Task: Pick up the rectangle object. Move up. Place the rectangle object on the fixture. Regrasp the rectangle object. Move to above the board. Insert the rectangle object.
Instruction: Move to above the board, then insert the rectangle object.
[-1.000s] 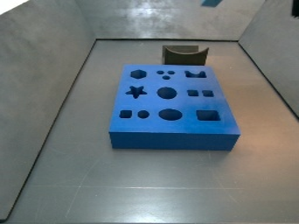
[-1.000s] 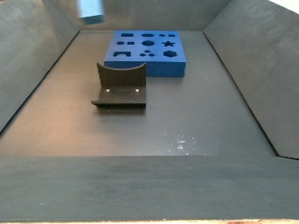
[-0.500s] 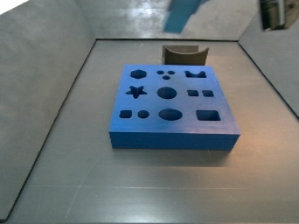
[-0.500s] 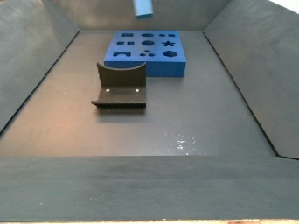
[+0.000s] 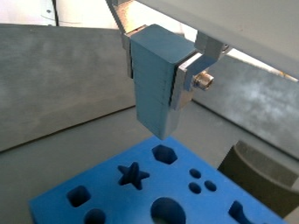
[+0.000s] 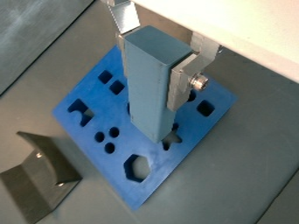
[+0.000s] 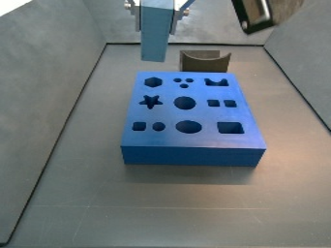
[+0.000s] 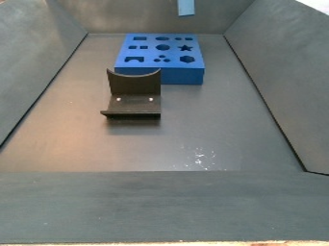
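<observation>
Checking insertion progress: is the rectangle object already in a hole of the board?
No: the rectangle object hangs between the gripper fingers, clear above the board.

The rectangle object [image 5: 156, 83] looks like smooth matt plastic, pale grey-blue, and hangs upright above the board [image 6: 146, 122], pinched in the gripper [image 5: 160, 52], whose fingers [image 5: 191, 77] are bright bare metal. The board looks like matt blue foam or plastic (which one is unclear). The fixture [image 8: 133, 95] is dark and dull. The floor [image 8: 193, 144] is grey with a faint sheen.
</observation>
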Tool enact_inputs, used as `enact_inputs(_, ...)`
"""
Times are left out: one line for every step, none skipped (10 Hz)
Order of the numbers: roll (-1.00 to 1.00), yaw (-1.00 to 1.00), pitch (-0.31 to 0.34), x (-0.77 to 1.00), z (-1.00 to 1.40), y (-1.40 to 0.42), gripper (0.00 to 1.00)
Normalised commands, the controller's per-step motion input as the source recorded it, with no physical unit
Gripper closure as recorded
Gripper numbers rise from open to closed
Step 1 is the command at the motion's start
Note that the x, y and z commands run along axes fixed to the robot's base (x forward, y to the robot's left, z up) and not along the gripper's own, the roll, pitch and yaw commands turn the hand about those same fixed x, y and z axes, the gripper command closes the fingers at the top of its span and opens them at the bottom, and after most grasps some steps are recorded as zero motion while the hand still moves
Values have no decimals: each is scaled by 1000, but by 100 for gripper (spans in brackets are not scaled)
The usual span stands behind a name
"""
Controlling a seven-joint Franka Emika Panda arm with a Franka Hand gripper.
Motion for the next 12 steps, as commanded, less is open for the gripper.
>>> enact_inputs(-1000, -81, -133, 1, 2, 54, 100)
enact_inputs(-1000, -87, -142, -20, 18, 51, 100)
enact_inputs(-1000, -78, -141, -44, 9, 48, 100)
enact_inputs(-1000, -73, -141, -51, 12, 48, 100)
enact_inputs(-1000, -63, -143, -48, 9, 37, 100)
enact_inputs(-1000, -44, -135, -45, 7, 34, 100)
enact_inputs(-837, -26, -117, -46, 10, 37, 100)
enact_inputs(-577, -12, -93, -51, 9, 36, 100)
enact_inputs(-341, -6, -67, -38, 2, 26, 100)
enact_inputs(0, 0, 0, 29, 0, 0, 100)
enact_inputs(0, 0, 0, 249, -40, -46, 100)
enact_inputs(0, 0, 69, 443, -60, -111, 100)
